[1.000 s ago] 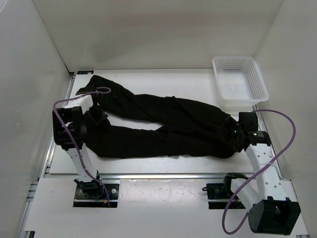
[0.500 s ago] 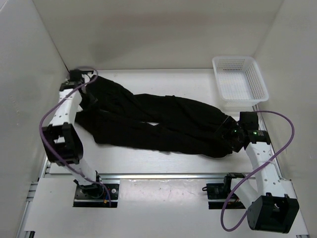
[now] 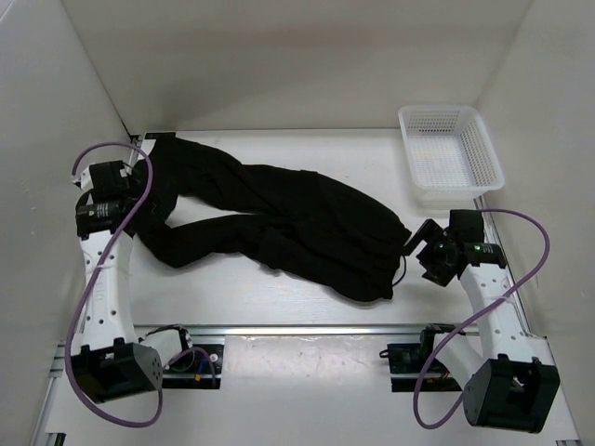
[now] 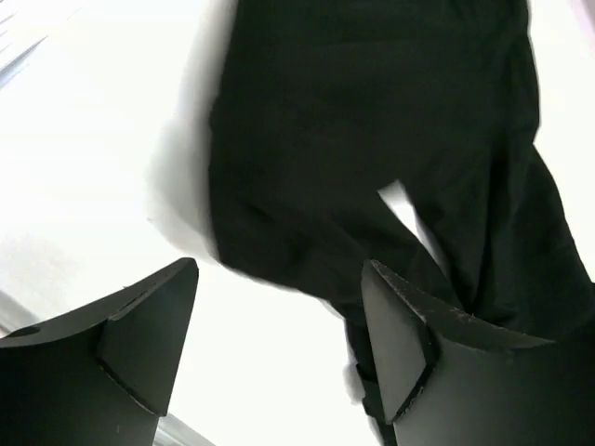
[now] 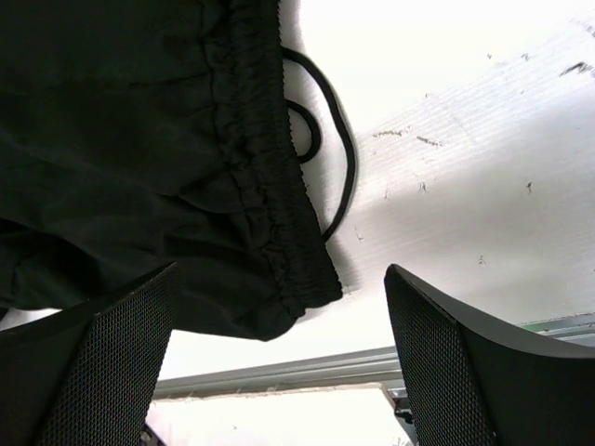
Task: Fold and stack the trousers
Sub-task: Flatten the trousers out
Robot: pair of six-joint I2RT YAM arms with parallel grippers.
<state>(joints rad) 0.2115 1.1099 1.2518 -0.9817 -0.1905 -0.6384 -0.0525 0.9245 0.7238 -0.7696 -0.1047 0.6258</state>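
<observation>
Looking down on the trousers (image 3: 279,218), sprawled black across the middle of the white surface (image 3: 307,153), waist end to the right, legs trailing off to the left, one reaching toward the far left corner. No fold in them yet by the look of it, just lying long and rumpled, with the two legs drawn close and partly overlapping, parted by a narrow wedge of white. So, early going: still to smooth out, to lay one leg on the other, to fold down the length, and then to stack, perhaps over by the white mesh basket (image 3: 449,153) at the far right, apart from the cloth. Over to the left fingers (image 4: 130,334): spread wide, gripping nothing, hovering above the leg fabric at the left end. Same story with the right fingers (image 5: 465,372): splayed well apart, empty, poised just over the near corner of the gathered waistband (image 5: 270,186), not touching so far as can be told. Soft, matte stuff: creased all over, no sheen, no print, puckered into fine ribs along the elastic. Spilling out beside that, a thin black drawstring (image 5: 335,158), looped on bare surface among faint scuffs and flecks. Limp and floppy by the look, likely to sag and slide rather than hold a crease. Rigid and latticed by contrast, that basket, with sloping walls.
</observation>
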